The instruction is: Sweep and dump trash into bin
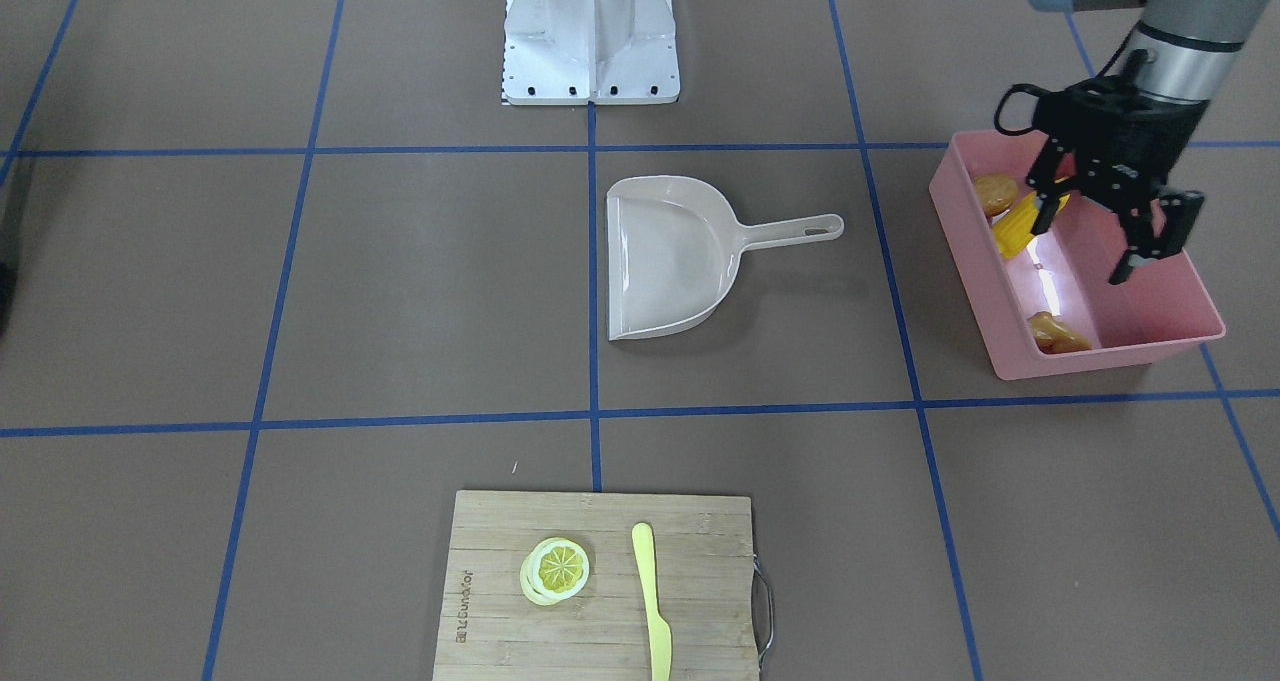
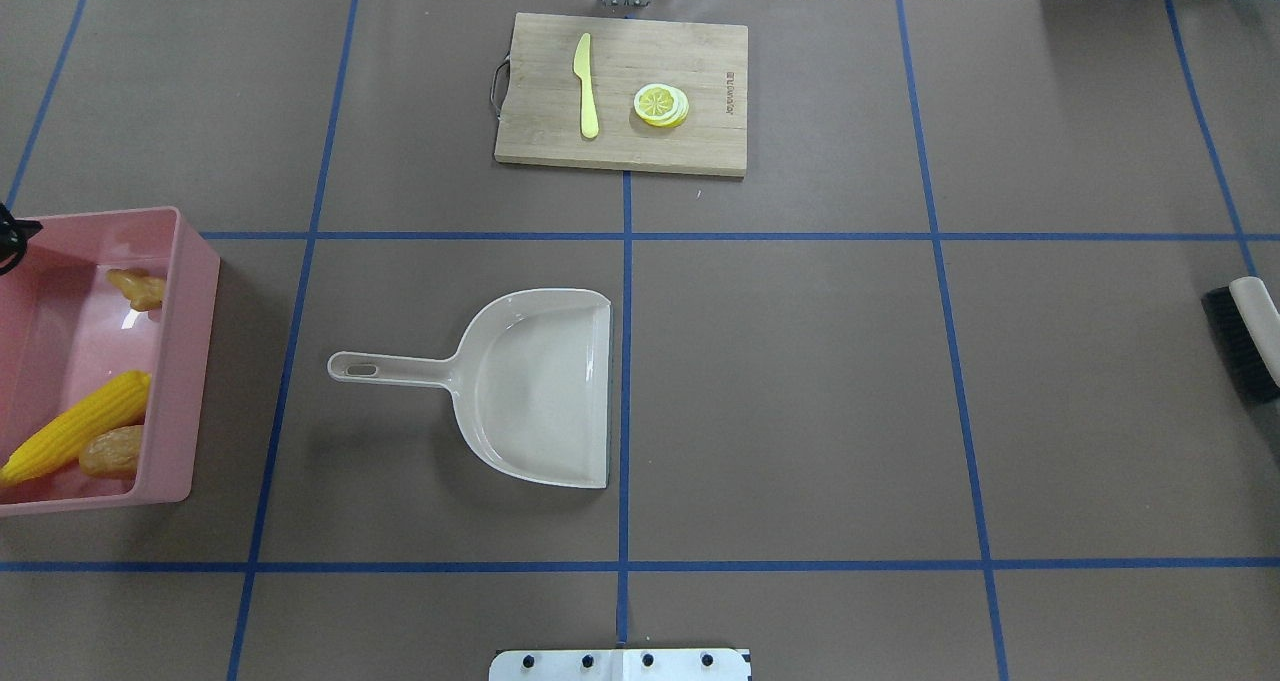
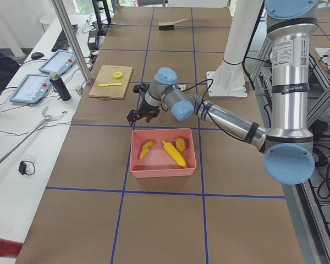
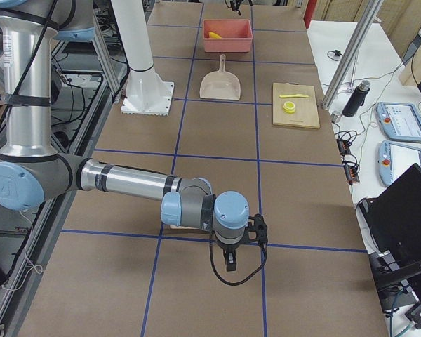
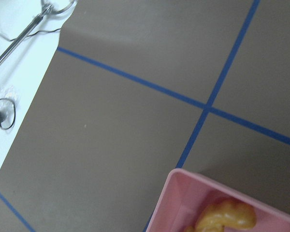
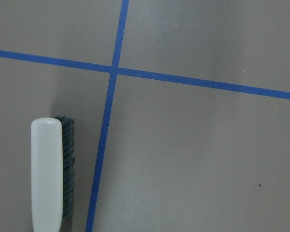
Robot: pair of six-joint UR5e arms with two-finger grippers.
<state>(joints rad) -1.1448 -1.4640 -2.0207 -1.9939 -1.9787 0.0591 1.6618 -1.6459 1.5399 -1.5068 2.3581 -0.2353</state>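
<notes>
Inside the glossy pink plastic bin (image 2: 190,361) lie all three toy foods: the ribbed yellow corn cob (image 2: 80,429) just beside the lumpy brown potato (image 2: 112,451), and the knobbly tan ginger root (image 2: 138,288) at the opposite end. Over the bin hangs the left pincer (image 1: 1085,246), its black fingers spread and empty. Far from the bin is the right pincer (image 4: 230,261); whether it is spread I cannot tell. Near the bin lies a smooth beige dustpan (image 2: 540,386), with its handle toward the bin.

Tabletop (image 2: 800,411), robot's view. Left end: bin (image 2: 190,361) holding corn cob (image 2: 80,426), potato (image 2: 112,451) just beside it, ginger root (image 2: 137,288) apart (farther end). Centre: dustpan (image 2: 535,386). Far edge: cutting board (image 2: 620,146) carrying knife (image 2: 587,86) left of lemon slice (image 2: 661,104). Right edge: brush (image 2: 1245,336).
</notes>
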